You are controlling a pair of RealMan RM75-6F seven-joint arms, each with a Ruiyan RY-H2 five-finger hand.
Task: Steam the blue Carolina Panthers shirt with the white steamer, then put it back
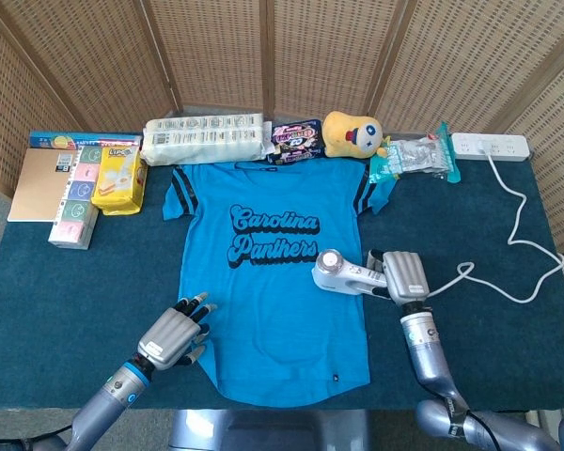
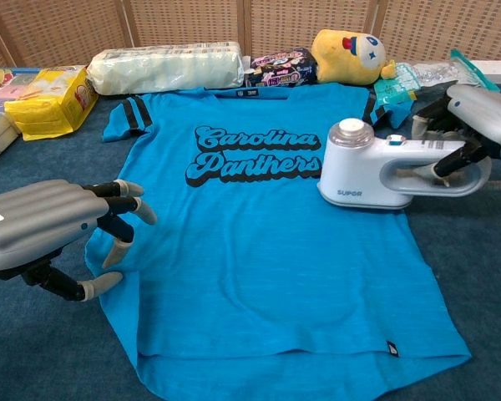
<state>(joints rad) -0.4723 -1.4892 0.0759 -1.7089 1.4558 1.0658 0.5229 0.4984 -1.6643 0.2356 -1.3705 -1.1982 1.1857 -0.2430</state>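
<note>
Teal table (image 1: pixel 94 282), flat blue shirt (image 1: pixel 277 301), black "Carolina Panthers" lettering.

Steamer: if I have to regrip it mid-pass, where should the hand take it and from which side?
Take the white steamer by its loop handle, coming from the robot's right. The handle trails that way, away from the head over the shirt, and the right hand already holds it there.
</note>
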